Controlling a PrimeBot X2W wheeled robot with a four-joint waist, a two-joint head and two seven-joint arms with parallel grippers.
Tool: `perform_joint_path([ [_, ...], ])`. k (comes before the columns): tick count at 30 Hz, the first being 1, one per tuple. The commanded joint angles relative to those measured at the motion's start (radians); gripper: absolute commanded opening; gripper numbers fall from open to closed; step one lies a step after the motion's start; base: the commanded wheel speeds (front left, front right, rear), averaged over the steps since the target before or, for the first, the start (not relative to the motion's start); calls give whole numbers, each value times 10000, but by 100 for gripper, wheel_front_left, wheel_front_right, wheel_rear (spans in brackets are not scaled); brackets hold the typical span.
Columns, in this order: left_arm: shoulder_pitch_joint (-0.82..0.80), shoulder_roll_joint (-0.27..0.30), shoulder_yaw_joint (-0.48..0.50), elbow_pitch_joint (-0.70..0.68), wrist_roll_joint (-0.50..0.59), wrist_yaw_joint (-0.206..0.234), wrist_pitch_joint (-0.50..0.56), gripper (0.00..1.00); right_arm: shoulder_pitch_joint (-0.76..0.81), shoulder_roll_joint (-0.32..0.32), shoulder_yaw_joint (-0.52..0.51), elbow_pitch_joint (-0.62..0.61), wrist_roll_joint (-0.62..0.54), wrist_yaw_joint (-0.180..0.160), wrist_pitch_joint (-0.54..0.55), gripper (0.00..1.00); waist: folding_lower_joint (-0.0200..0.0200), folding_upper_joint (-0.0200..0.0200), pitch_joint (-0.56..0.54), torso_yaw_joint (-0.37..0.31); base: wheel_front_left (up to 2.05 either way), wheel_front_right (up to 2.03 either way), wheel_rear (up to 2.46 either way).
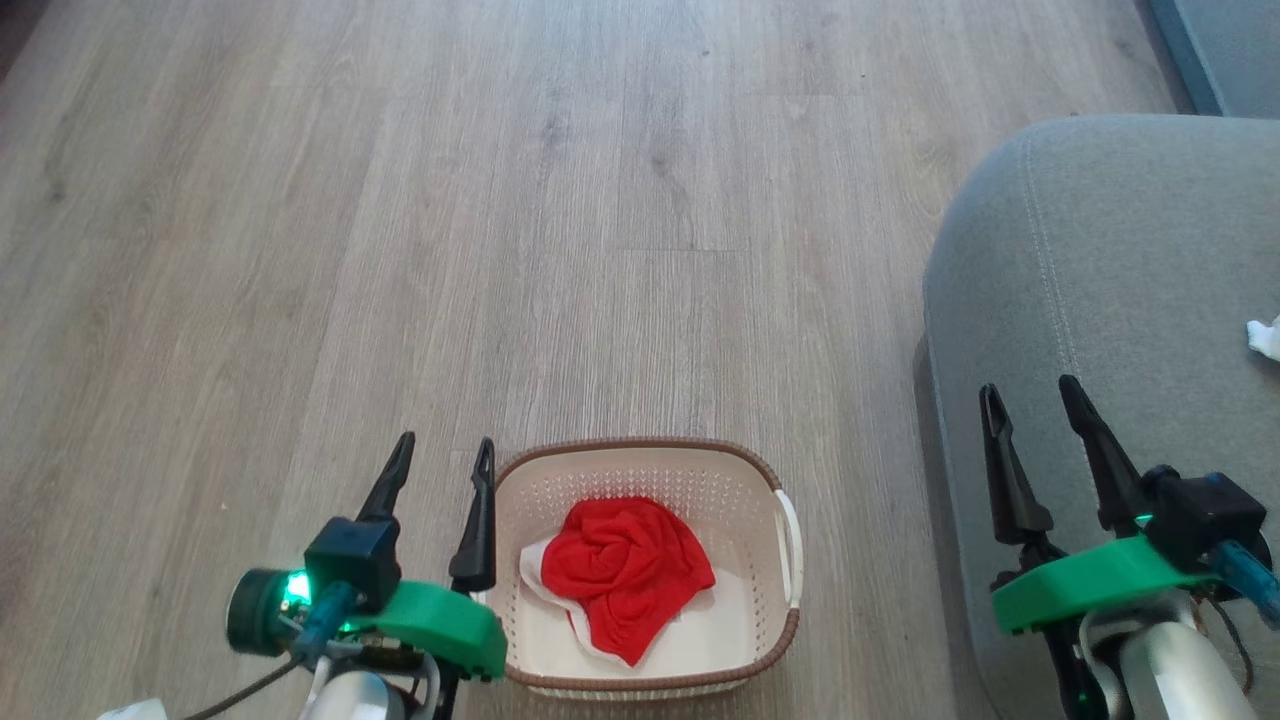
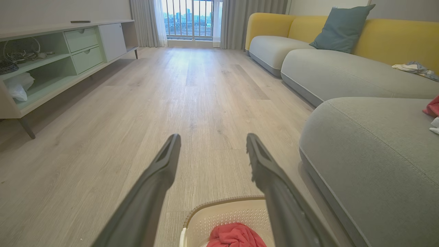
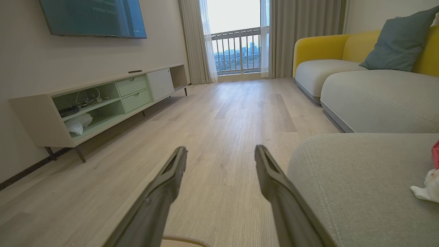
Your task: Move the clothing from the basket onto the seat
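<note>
The seat [image 1: 1100, 300] is seen beneath and to the right of the right claw [image 1: 1029, 385], whose fingers are spread wide with nothing between them. The basket [image 1: 640, 445] is set on the floor just to the right of the left claw [image 1: 446, 440], well to the left of the right claw and apart from the seat. The left claw is likewise held fully open and empty, its right finger close by the basket's rim. One red garment [image 1: 625, 570] is left bunched in the basket, white trim showing under it, below and to the right of the left claw's tips. A second piece [image 3: 425, 190], red with white, is glimpsed on the seat far to the right of the right claw, cut off by the frame edge. The task is judged about half done: one piece appears to be delivered, one remains to be lifted out and carried across to the seat, and no grasp is yet begun.
</note>
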Motion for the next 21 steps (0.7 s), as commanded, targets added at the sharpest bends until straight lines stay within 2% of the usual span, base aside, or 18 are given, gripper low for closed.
perform_joint_path([
  [1,-278,-12,273,-288,-57,-19,-51,100,-109,-163,222,-287,-22,-2,-93,100,0,0,-1,-12,0,0,0],
  [12,-396,-12,35,7,-253,-268,-51,100,-450,-348,101,-446,-145,-2,-93,100,0,0,540,-210,0,0,0],
  [17,-824,-12,-277,722,-171,-515,-51,100,-836,-474,-91,-659,-450,-2,-93,100,0,0,1489,-396,0,0,0],
  [21,-1518,-12,-641,1453,141,-690,-51,100,-1273,-463,-379,-964,-692,-2,-93,100,0,0,2768,-618,0,0,0],
])
